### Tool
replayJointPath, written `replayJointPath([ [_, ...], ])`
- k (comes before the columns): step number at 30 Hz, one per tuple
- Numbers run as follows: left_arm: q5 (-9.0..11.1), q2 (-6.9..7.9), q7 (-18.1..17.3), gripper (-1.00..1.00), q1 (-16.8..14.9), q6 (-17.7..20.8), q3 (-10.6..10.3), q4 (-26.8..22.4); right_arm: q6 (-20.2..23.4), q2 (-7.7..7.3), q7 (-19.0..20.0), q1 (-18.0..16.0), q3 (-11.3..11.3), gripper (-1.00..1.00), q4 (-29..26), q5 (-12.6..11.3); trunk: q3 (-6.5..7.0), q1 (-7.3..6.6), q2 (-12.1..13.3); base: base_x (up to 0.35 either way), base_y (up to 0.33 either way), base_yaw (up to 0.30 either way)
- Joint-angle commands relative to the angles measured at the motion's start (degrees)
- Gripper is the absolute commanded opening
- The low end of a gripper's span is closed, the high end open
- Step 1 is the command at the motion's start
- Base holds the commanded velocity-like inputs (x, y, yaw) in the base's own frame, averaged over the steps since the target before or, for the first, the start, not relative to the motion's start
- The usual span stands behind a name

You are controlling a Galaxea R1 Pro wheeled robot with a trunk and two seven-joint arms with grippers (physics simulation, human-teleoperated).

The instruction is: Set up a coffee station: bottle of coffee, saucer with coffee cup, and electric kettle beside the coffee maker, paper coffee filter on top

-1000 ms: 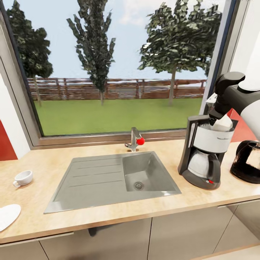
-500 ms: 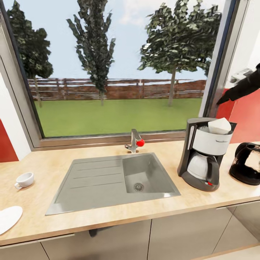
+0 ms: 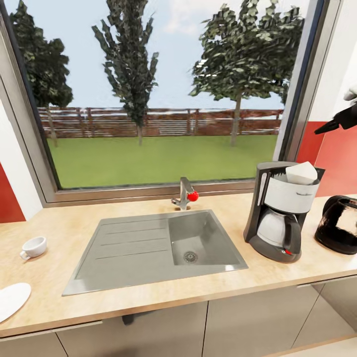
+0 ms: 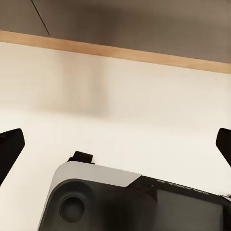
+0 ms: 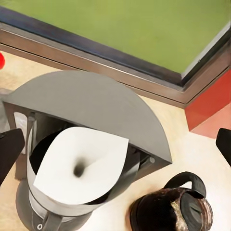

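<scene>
Head view: filter (image 3: 301, 173) seated atop maker (image 3: 281, 210), kettle (image 3: 340, 223) just beside. Cup (image 3: 33, 246) well apart past sink (image 3: 156, 247) — light, brittle; best pinched at rim. Right tool (image 5: 115, 144) spread open, empty; left likewise.

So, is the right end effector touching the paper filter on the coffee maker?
Apart. In the right wrist view the paper filter sits in the coffee maker, with the fingertips spread wide and well above it.
</scene>
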Motion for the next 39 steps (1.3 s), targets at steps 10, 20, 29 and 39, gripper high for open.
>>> replayJointPath([
  [10,0.36,-0.02,-0.06,1.00,0.02,-0.09,-0.05,-0.11,0.88,-2.40,0.85,9.36,-3.38,1.00,-16.01,-1.13,-0.07,0.01,-0.05,-0.042,0.000,0.000],
  [20,0.36,-0.02,-0.07,1.00,0.02,-0.09,-0.06,-0.11,0.87,-2.59,2.43,14.05,-10.90,1.00,-20.80,-1.19,-0.07,0.01,-0.05,-0.133,0.000,0.000],
  [29,0.36,-0.02,-0.06,1.00,0.02,-0.09,-0.07,-0.10,0.85,-2.57,2.82,14.75,-11.02,1.00,-20.85,-1.14,-0.07,0.01,-0.05,-0.207,0.000,0.000],
  [39,0.36,-0.02,-0.04,1.00,0.02,-0.09,-0.07,-0.11,0.85,-2.57,2.83,15.36,-11.02,1.00,-20.85,-1.14,-0.07,0.01,-0.05,-0.154,0.000,0.000],
])
